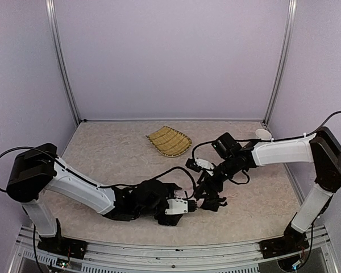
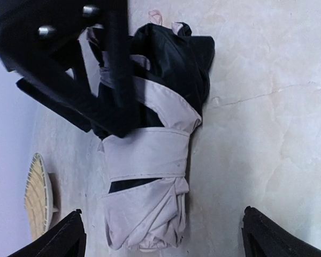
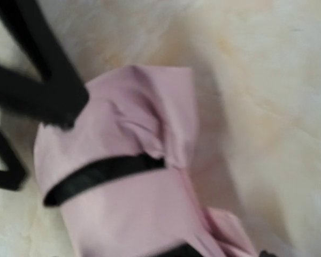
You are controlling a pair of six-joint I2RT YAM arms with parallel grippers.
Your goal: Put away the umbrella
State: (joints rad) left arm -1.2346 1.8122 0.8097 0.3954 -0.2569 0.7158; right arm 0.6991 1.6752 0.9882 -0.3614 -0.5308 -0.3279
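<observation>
Where the arms are bolted down at 6 o'clock, a metal rail closes off the near edge of the table, and the left arm lies low across the front, reaching toward 3 o'clock. Its left gripper ends near the table's middle, jaws spread wide and holding nothing. In its wrist camera both fingertips stand well apart, one at either side of the umbrella, touching none of it.

The umbrella lies folded on the table just toward 4 o'clock of centre, a pale pink bundle with black folds and a pink strap wound around its waist. Bare table runs from it toward 6 o'clock, so there is open room on that side.

The right gripper reaches in from 2 o'clock and hangs over the umbrella's 3 o'clock end. Its black fingers cover part of the fabric, and I cannot tell whether they pinch it or only hover. Its own camera is blurred: pink cloth, a black band across it, one dark finger at 10 o'clock, the rest cut off. From above, the umbrella is all but lost under the two dark grippers and their cables.

Farther back, at 12 o'clock, the woven bamboo tray sits well apart from both grippers, with bare table around it. In the far corner at 1 o'clock a small white thing is too small to name. Pale walls and metal posts shut in the left, right and far edges.
</observation>
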